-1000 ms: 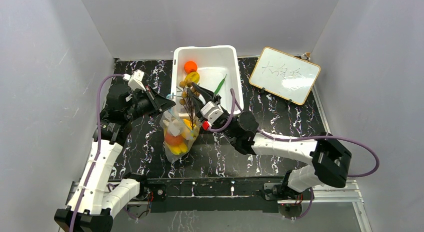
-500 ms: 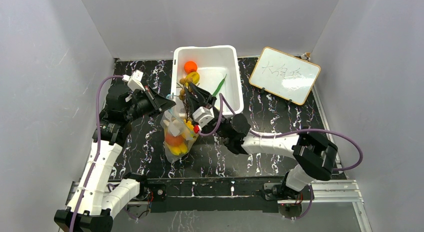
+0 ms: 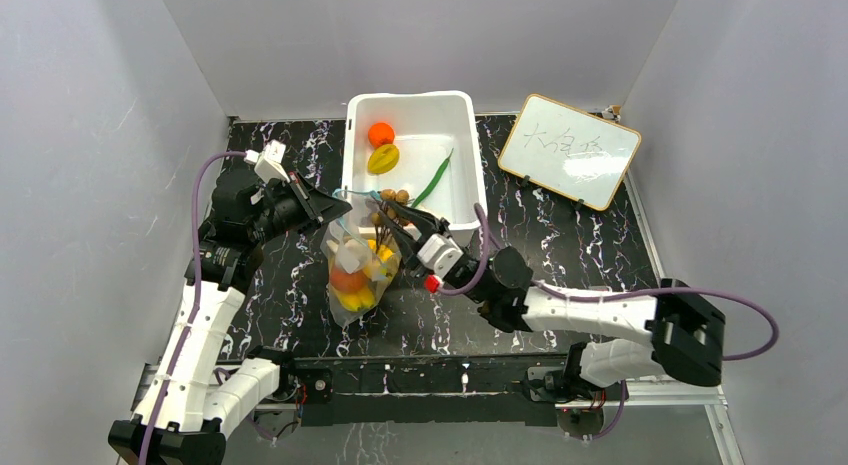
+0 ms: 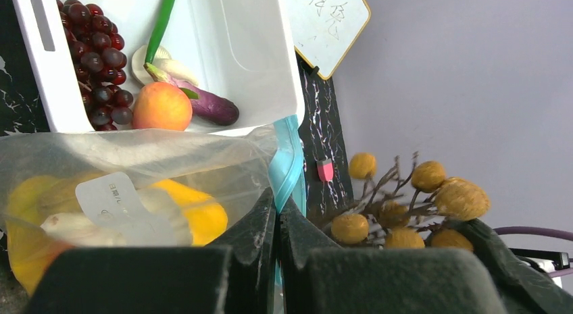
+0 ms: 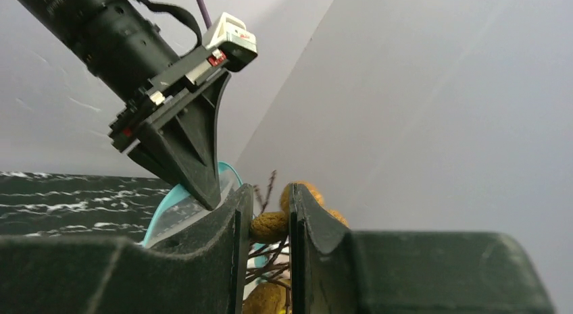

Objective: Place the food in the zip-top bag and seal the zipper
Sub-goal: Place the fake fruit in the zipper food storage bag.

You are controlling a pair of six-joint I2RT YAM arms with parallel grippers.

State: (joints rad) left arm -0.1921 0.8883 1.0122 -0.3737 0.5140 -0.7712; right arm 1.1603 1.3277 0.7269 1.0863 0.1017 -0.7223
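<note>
The left end effector (image 3: 338, 201) has its fingers pressed tight together on the teal zipper (image 4: 289, 159), holding up one side of the mouth of the clear bag (image 3: 357, 272). Just beside it, the right end effector (image 3: 390, 207) pinches a sprig of tan berries (image 3: 396, 196) by its dark twigs. The sprig is over the bag's open mouth, with the berries near the front wall of the white tub (image 3: 410, 96).

The bag hangs from the left fingers down to the black marbled worktop (image 3: 560, 247), with yellow and orange food already inside. The tub behind it holds an orange (image 3: 380, 133), a yellow star fruit (image 3: 383, 159), a green pod (image 3: 433, 179) and, in the left wrist view, dark red grapes (image 4: 98, 57). A whiteboard (image 3: 569, 150) sits at the back right of the worktop.
</note>
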